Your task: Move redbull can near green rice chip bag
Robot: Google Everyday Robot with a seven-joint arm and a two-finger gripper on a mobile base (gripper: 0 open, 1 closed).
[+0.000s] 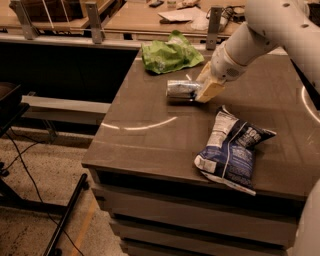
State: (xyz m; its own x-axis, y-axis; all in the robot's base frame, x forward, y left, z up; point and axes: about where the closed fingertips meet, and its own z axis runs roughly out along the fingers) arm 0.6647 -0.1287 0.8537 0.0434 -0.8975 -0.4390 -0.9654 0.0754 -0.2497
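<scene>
The redbull can [181,89], slim and silvery, lies on its side on the dark table [150,135], held at its right end. My gripper [206,86], on the white arm coming from the upper right, is shut on the redbull can with its tan fingers [210,91] around it. The green rice chip bag [167,54], crumpled and lime-green, lies at the table's far edge, a short way behind and left of the can.
A larger dark blue and white chip bag [231,149] lies at the front right of the table. Wooden benches with papers [185,15] stand behind. The table's left edge drops to the floor, where a black stand leg [65,220] runs.
</scene>
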